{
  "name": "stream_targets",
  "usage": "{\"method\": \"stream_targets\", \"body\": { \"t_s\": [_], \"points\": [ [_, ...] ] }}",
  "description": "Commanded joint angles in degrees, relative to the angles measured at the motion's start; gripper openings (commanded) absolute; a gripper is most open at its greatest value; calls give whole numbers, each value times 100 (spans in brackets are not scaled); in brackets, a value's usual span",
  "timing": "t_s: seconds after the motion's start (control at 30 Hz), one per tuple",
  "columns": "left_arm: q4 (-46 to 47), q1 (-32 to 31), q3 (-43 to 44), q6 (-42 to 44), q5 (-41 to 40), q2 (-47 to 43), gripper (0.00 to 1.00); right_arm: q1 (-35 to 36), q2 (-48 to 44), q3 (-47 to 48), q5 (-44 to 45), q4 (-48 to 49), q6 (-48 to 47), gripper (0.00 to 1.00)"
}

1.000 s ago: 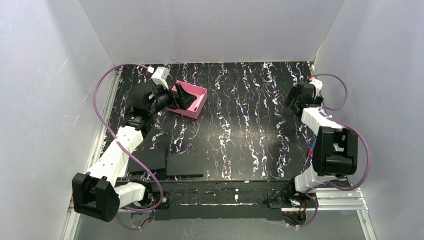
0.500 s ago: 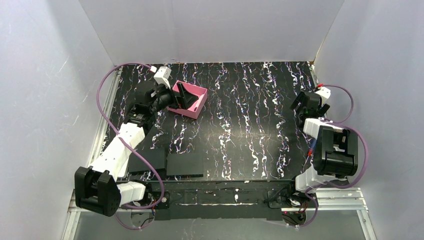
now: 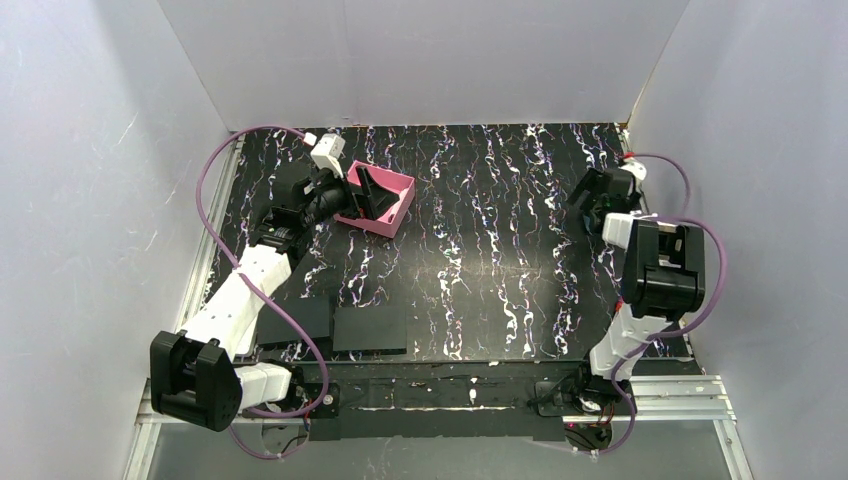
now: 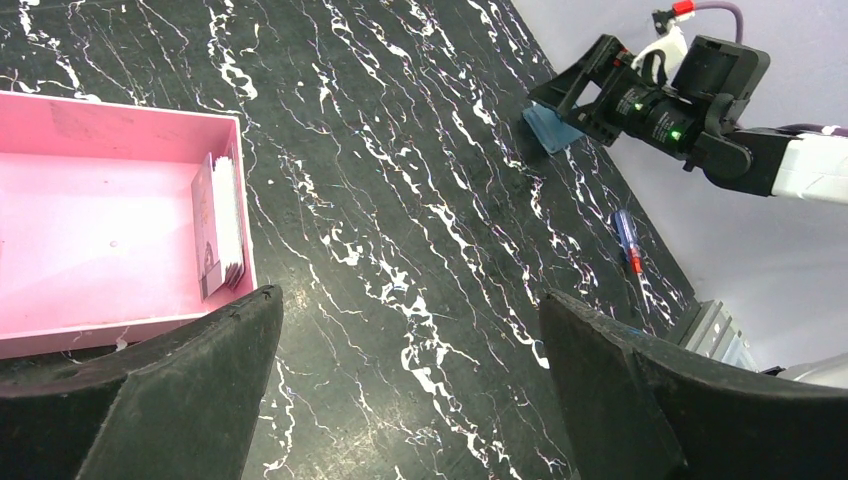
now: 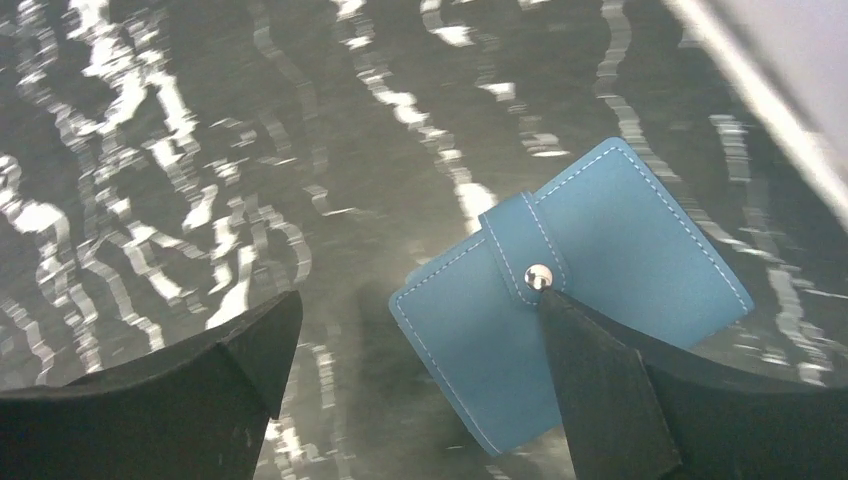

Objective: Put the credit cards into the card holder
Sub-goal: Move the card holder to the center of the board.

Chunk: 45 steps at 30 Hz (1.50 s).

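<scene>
1. Top external: the pink card holder [image 3: 394,222] sits on the dark marbled table [image 3: 480,260], just left of centre. The left gripper [image 3: 368,194] hangs over its left end with the jaws spread wide and nothing between them. The cards cannot be made out from here. The right gripper [image 3: 592,196] is low near the far right edge, well apart from the holder, and its opening is hard to judge at this angle. Two flat black pads [image 3: 369,328] lie side by side near the left arm's base.

2. Left wrist: the credit cards [image 4: 222,222] stand on edge as a small stack inside the card holder, leaning against one of its short walls. The rest of the pink floor is bare. The left gripper's two dark fingers [image 4: 170,400] stand far apart and hold nothing. Across the table, the right gripper is just above a blue case [image 4: 548,130], and a small screwdriver [image 4: 628,242] lies nearer.

3. Right wrist: the blue case lies flat and closed, its strap snapped shut. The right gripper's jaws are wide apart. One finger [image 5: 610,400] overlaps the case's near edge in view, and contact cannot be told.
</scene>
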Motion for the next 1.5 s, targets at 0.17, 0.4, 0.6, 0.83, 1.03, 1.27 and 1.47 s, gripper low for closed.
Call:
{"method": "stream_targets", "body": {
  "t_s": [0.17,0.4,0.6,0.83,1.03,1.27,1.47],
  "points": [
    [76,-16,213,-39,112,-78,99,2544,92,-96,-1138,-1873,-18,96],
    [76,-29,266,-300,293,172,99,4203,-317,-558,-1562,-2591,-696,92],
    [80,-242,347,-645,387,621,92,4321,-1267,-506,-1790,-2966,-552,90],
    [-100,-957,549,-843,493,1231,78,3472,-2340,-912,-1906,-2616,669,85],
    [-818,-1966,1157,-645,-127,2006,62,2323,-2149,-1227,-3180,-1927,910,66],
    [-1326,-2371,2126,-1286,-61,3572,23,1846,-1079,-1029,-4376,-1449,779,50],
    [-1537,-2578,2342,-1289,-203,4262,11,1648,-909,-1390,-4758,-744,1115,52]
  ]
}}
